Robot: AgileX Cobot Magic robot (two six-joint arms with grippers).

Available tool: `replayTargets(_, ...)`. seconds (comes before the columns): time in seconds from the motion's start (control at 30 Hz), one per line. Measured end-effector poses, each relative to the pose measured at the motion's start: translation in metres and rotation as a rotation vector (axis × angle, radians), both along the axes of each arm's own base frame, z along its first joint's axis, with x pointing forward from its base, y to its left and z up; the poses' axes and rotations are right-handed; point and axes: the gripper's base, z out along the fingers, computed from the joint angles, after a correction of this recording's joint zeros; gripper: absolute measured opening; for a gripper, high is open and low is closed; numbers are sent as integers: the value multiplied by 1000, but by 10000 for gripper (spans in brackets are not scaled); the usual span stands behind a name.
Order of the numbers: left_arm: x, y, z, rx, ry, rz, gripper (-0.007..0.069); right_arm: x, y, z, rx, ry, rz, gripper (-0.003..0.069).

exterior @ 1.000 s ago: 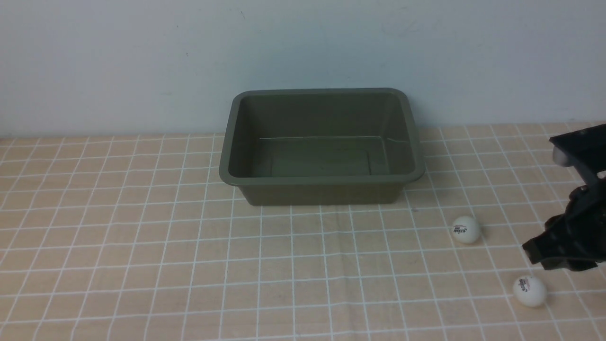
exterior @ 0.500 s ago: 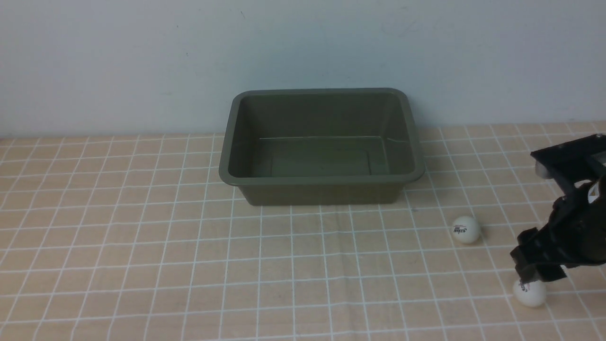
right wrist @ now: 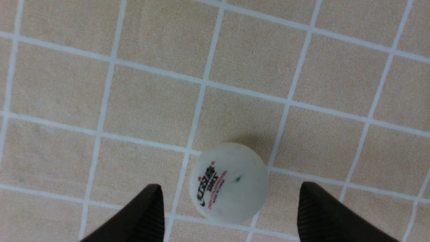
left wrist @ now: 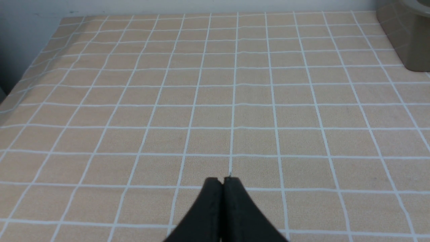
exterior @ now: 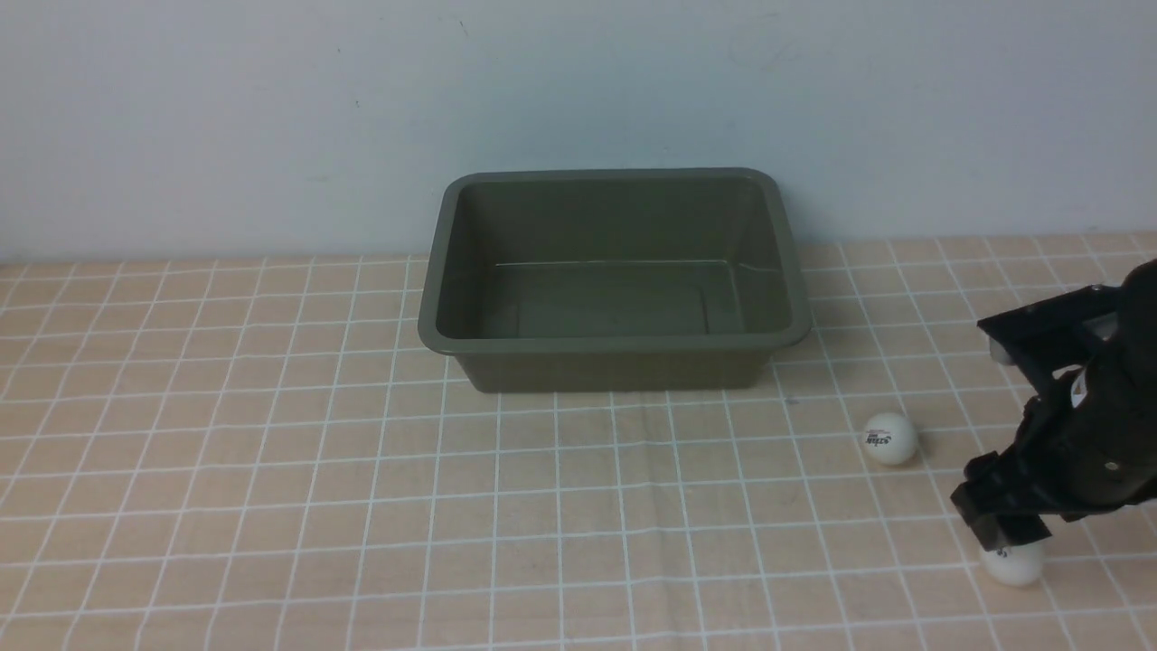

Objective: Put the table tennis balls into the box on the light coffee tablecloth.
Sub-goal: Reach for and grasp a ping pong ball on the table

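Well, we see the box [exterior: 615, 366] as a dark olive-green plastic tub, rectangular with rounded corners, a flared rim and walls that slope inward to a flat, faintly glossy floor. It holds nothing, and it stands at the back of the worktop on the light coffee tablecloth [exterior: 271, 470], a matte tan-peach fabric crossed by thin white lines into small squares, with soft creases in front of the box. A plain pale wall [exterior: 271, 117] rises right behind the box.

Both table tennis balls lie on the cloth outside the box, to its right and nearer the camera. We find the closer ball [exterior: 889, 438] just off the box's front right corner, round, white and smooth, with a small dark print. The farther ball [right wrist: 229, 186] lies well beyond it, away from the box; its shell looks faintly scuffed and carries a red and black logo.

Our right claw [right wrist: 229, 185] hangs over that farther ball, its black ribbed fingers [right wrist: 147, 211] spread wide on either side without touching it. Our left claw [left wrist: 222, 181], far to the box's left, has its smooth black tips pressed together and grips nothing.
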Motion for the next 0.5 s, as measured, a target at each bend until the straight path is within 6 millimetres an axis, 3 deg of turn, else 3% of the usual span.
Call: replayTargets(0.5, 0, 0, 0, 0, 0, 0, -69, 8, 1, -27, -14, 65, -2, 484)
